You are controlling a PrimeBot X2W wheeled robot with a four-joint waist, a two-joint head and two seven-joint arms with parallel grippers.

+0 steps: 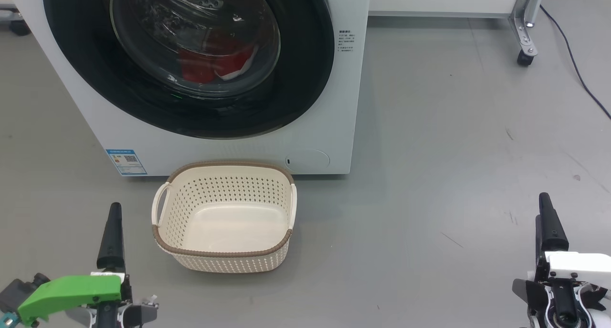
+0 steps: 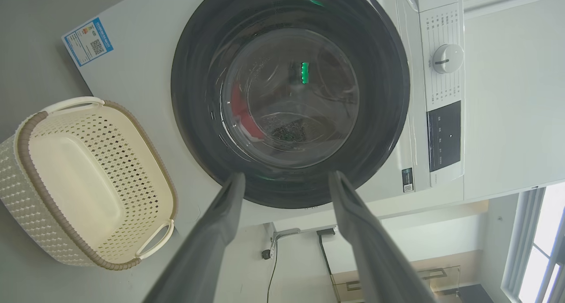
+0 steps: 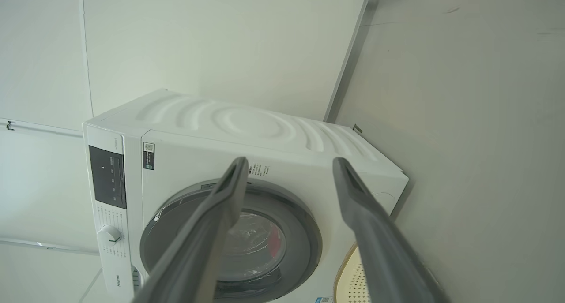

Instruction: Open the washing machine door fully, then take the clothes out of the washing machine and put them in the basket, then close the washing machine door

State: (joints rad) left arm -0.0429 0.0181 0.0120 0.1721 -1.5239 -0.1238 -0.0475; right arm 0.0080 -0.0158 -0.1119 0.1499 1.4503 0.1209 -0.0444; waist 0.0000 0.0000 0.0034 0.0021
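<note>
Clothes are lying low inside the washing machine, behind the washing machine door, which is sitting shut, and both hands are hanging well short of it. In the head view the left hand is showing at the lower left, near the left side of the basket but not touching it, its two dark fingers standing apart with nothing between them. The right hand is sitting at the lower right over the grey floor, well apart from basket and machine, its fingers likewise spread wide around nothing. The door is showing as a glossy black ring around a bulging clear glass bowl, and red fabric with a white edge is glowing through it against the perforated steel drum. The basket is standing upright on the floor just in front of the machine, below the door: cream plastic, perforated sides, a brown woven-look rim and two loop handles. A blue label with a QR code is sticking to the front's lower left corner, its print too small to read, as is the dark print right of the door. Beside the white dial and black control panel, a brand word is seeming to read Hisense.
</note>
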